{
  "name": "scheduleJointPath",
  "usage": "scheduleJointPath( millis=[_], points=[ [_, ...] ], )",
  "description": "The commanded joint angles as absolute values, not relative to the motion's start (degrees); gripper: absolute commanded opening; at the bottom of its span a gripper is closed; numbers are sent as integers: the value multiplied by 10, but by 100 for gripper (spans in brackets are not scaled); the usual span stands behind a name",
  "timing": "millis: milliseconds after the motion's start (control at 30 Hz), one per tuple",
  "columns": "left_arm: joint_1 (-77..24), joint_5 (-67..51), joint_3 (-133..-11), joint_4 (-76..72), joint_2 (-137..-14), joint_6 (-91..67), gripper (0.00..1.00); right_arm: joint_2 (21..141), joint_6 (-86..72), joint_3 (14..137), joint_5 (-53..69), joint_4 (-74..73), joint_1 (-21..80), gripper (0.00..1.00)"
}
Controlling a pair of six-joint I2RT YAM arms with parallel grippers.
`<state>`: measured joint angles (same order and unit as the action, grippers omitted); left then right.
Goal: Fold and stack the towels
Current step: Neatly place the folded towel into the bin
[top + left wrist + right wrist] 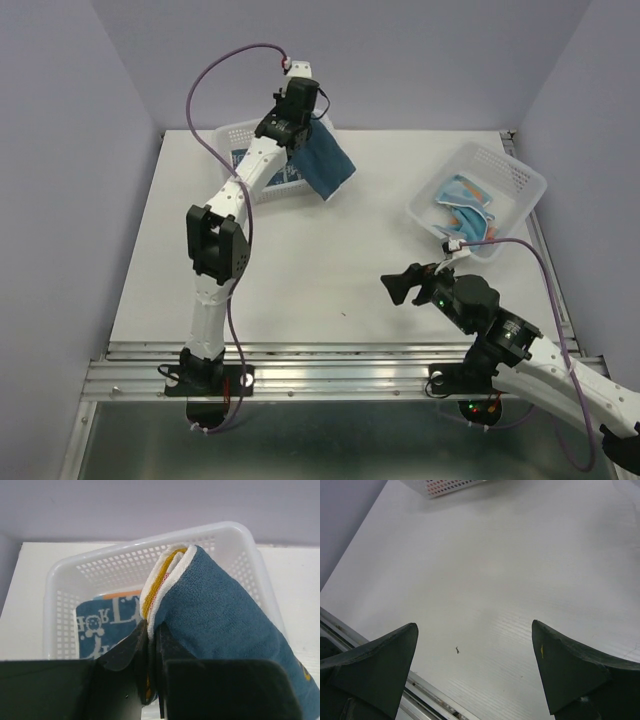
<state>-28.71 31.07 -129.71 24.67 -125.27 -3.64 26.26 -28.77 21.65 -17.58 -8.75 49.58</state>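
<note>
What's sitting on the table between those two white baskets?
In the top view, bare table between left basket and right basket; only the blue towel in the left gripper dangles at the left one's edge.

One towel [326, 166] above far-left basket [232, 130]

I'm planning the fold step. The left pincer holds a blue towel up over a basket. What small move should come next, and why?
Probably swing the left pincer toward the middle of the table and lower it. The blue towel hangs pinched at its hem above the white basket, where it cannot be spread flat, and the right pincer hovers open over the table.
</note>
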Motion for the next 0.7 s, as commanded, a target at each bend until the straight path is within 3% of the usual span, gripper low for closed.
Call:
scheduleJointPath(
  millis=[0,267,667],
  points=[
    [-253,273,-1338,207,-1247,-45,0,261,-292,210,-197,-72,500,100],
    [-187,209,-1329,188,-1270,-89,0,272,-289,212,-206,-62,500,100],
    [-178,88,-1305,147,-1252,-130,0,269,-281,212,-215,-59,499,100]
  ],
)
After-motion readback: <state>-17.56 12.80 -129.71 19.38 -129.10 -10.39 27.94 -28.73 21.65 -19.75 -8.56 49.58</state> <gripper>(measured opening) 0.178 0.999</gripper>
